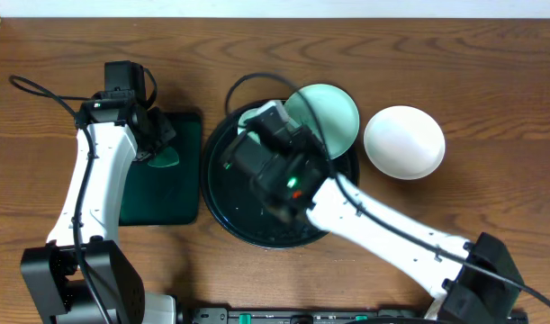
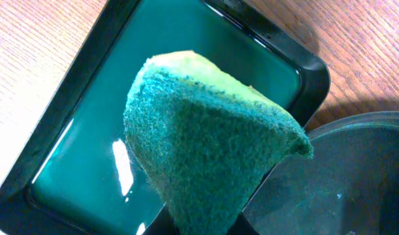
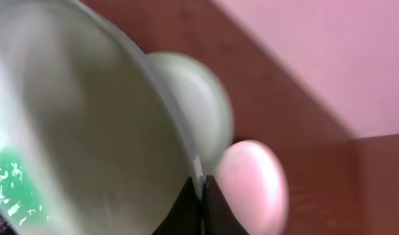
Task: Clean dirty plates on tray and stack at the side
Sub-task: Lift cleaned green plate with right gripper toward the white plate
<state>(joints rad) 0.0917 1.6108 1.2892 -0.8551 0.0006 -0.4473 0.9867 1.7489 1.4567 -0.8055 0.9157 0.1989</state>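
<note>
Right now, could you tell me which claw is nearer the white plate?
Right. The right claw grips a turquoise plate near the white plate; the left claw holds a sponge over the green tray.

Table (image 1: 491, 90) holds black tray (image 1: 222, 211), green tray (image 1: 166, 202), white plate (image 1: 404, 142).

The arms (image 1: 85, 180) have white links (image 1: 383, 220), black joints (image 1: 123, 83), thin black cables (image 1: 49, 94) and green lights (image 1: 293, 183).

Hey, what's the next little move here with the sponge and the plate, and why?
Probably keep the left gripper and its sponge still while the right gripper moves the pale plate. The right gripper is shut on that plate's rim, a green smear shows on it, and the sponge hangs over the dark-green tray, apart from the plate.
</note>
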